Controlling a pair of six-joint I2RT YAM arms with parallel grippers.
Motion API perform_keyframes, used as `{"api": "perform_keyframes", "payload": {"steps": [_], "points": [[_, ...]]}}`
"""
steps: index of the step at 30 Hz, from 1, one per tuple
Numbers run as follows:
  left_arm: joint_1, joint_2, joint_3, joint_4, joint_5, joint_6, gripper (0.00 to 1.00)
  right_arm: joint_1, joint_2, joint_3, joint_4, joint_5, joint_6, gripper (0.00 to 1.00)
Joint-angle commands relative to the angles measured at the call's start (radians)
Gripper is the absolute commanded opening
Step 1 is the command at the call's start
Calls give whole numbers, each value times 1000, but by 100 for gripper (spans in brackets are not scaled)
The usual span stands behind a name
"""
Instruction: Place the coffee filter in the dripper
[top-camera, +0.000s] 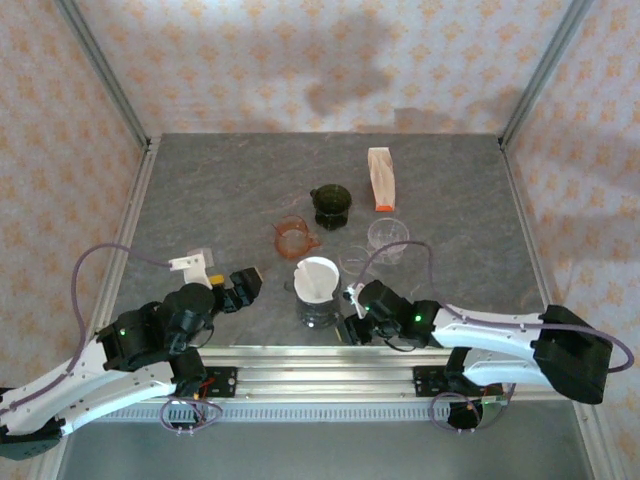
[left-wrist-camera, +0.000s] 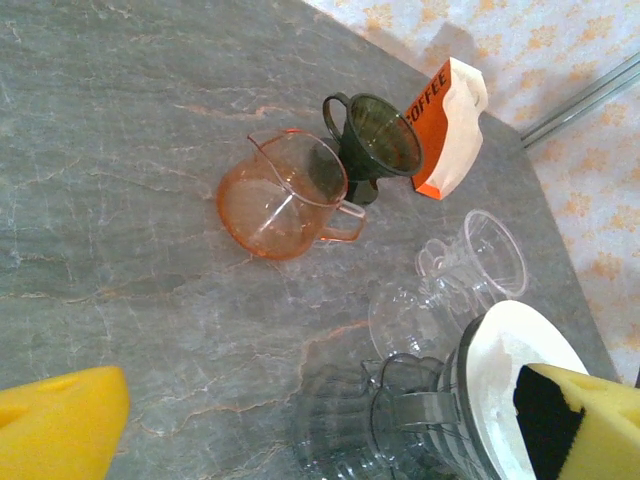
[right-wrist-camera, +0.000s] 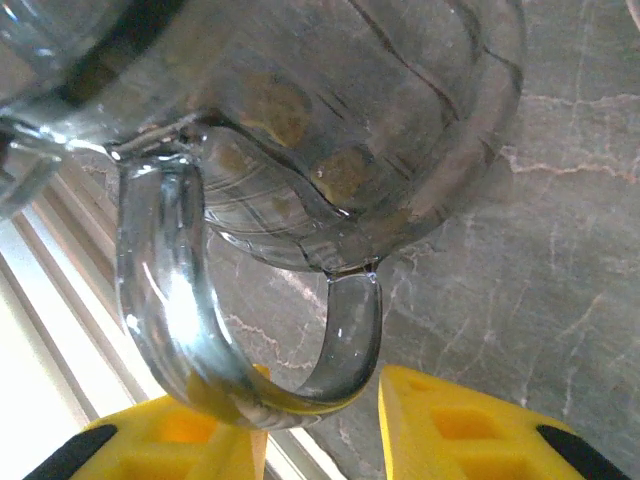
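A white coffee filter (top-camera: 317, 275) (left-wrist-camera: 510, 375) sits in the mouth of a grey ribbed glass dripper (top-camera: 315, 308) (left-wrist-camera: 400, 415) near the table's front edge. My right gripper (top-camera: 349, 312) (right-wrist-camera: 322, 432) is at the dripper's right side, low by the table. Its yellow fingers (right-wrist-camera: 470, 430) stand partly apart, with the lower bend of the dripper's glass handle (right-wrist-camera: 190, 330) between them. The handle overlaps the left finger and a sliver of gap shows at the right one. My left gripper (top-camera: 246, 285) (left-wrist-camera: 320, 435) is wide open to the left of the dripper, holding nothing.
Behind the dripper stand an orange glass jug (top-camera: 294, 238) (left-wrist-camera: 285, 195), a dark green dripper (top-camera: 331, 205) (left-wrist-camera: 375, 135), a clear glass dripper (top-camera: 387, 238) (left-wrist-camera: 470, 270) and a coffee bag (top-camera: 381, 178) (left-wrist-camera: 450, 125). A metal rail (top-camera: 320, 365) runs along the near edge.
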Motion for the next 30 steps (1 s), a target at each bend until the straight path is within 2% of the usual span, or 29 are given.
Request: {"api": "perform_keyframes", "payload": {"steps": [1, 13, 30], "points": [[11, -7, 27, -42, -52, 19, 99, 0, 37, 45, 61, 40, -35, 33], [12, -18, 60, -60, -62, 42, 99, 0, 215, 140, 147, 52, -76, 31], [12, -43, 93, -67, -67, 63, 99, -40, 493, 377, 218, 50, -122, 29]]}}
